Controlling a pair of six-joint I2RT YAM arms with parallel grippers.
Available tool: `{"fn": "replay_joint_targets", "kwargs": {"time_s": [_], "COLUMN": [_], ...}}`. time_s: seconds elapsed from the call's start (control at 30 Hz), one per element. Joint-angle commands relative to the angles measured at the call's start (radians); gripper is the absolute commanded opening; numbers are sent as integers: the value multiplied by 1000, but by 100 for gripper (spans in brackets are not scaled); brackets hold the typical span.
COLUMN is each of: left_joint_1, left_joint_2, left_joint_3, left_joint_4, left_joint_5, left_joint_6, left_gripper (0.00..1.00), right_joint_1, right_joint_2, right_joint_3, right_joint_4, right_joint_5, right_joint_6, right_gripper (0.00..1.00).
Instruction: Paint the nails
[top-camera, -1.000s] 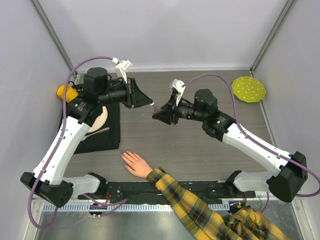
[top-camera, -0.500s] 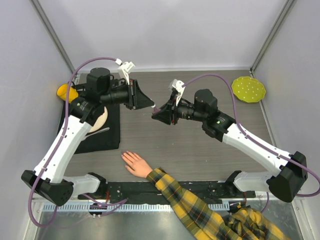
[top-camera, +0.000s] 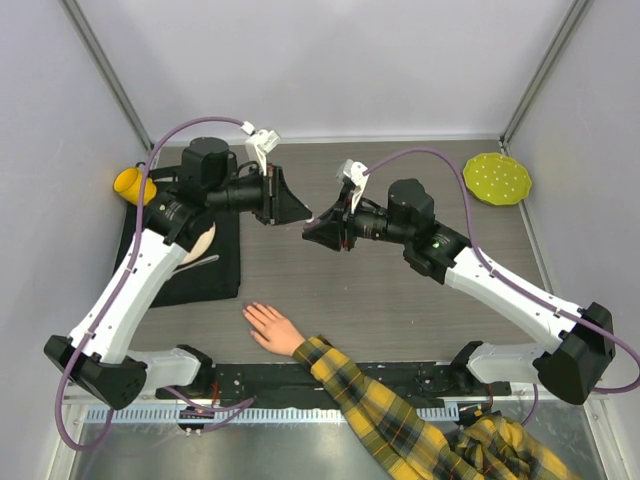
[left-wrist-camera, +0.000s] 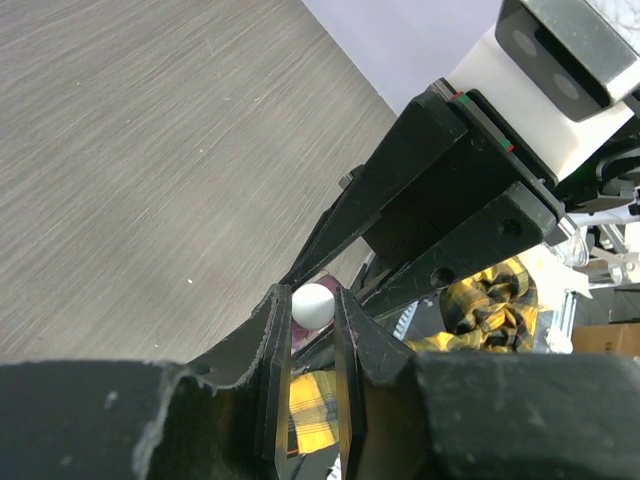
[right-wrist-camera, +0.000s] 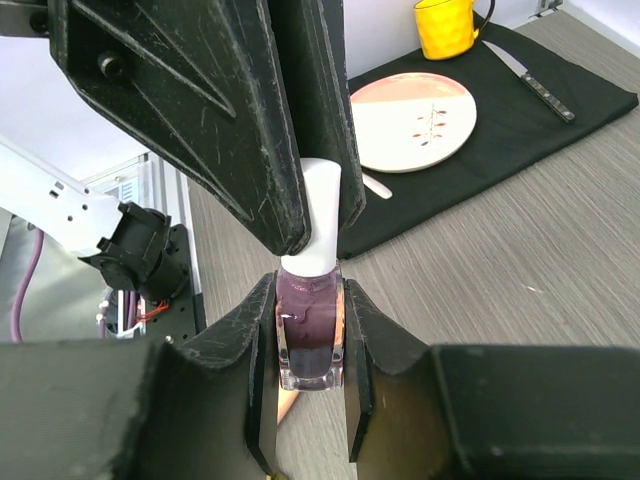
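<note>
My right claw (right-wrist-camera: 309, 292) is closed tight around a small dark purple glass bottle (right-wrist-camera: 310, 345), held in the air above the grey wood-grain table (top-camera: 400, 300). My left claw (left-wrist-camera: 309, 300) pinches its white cap (right-wrist-camera: 322, 210), nose to nose with the right. The pale flesh-coloured hand in a yellow-black plaid sleeve (top-camera: 270, 327) lies flat at the table's near edge, well apart from both claws. Its nails (top-camera: 250, 311) are too small to make out.

Left claw (top-camera: 300, 212) just beside right claw (top-camera: 311, 229)
</note>
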Motion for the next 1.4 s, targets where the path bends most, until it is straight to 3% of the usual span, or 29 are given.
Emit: {"fn": "replay_joint_targets", "kwargs": {"time_s": [0.0, 0.2, 0.37, 0.47, 0.7, 0.83, 0.9, 1.03, 1.1, 1.17, 1.23, 1.37], "left_joint_1": [-18, -26, -59, -72, -76, -76, -76, -76, -76, -78, -76, -76], "left_joint_2": [4, -11, 3, 9, -16, -22, -27, -53, -60, -71, -79, -108], "left_joint_3": [17, -38, -35, -10, -27, -7, 3, -1, -4, -9, -26, -90], "left_joint_4": [-22, 62, 22, -59, -45, -24, -10, 34, 44, 57, 89, 171], "left_joint_5": [52, 173, 244, 229, 170, 51, 20, -9, -31, -49, -58, -51], "left_joint_6": [45, 63, 152, 222, 228, 197, 173, 133, 116, 107, 87, 45], "left_gripper": [0, 0, 0, 0, 0, 0, 4, 21, 24, 18, 6, 0], "right_joint_1": [4, 4, 4, 2, 2, 2, 2, 2, 1, 2, 1, 2], "right_joint_2": [-62, -122, -96, -108, -122, -111, -111, -116, -122, -128, -143, -154], "right_joint_3": [13, -82, -24, -7, 24, 19, 12, -5, -13, -18, -36, -71], "right_joint_4": [160, 398, 416, 410, 386, 344, 326, 315, 317, 323, 346, 470], "right_joint_5": [3, -4, -66, -60, -51, -60, -61, -43, -34, -11, 12, 51], "right_joint_6": [30, 126, 143, 139, 143, 122, 116, 108, 100, 97, 108, 172], "right_gripper": [1, 1, 1, 1, 1, 1, 1, 1, 1, 1, 1, 1]}}
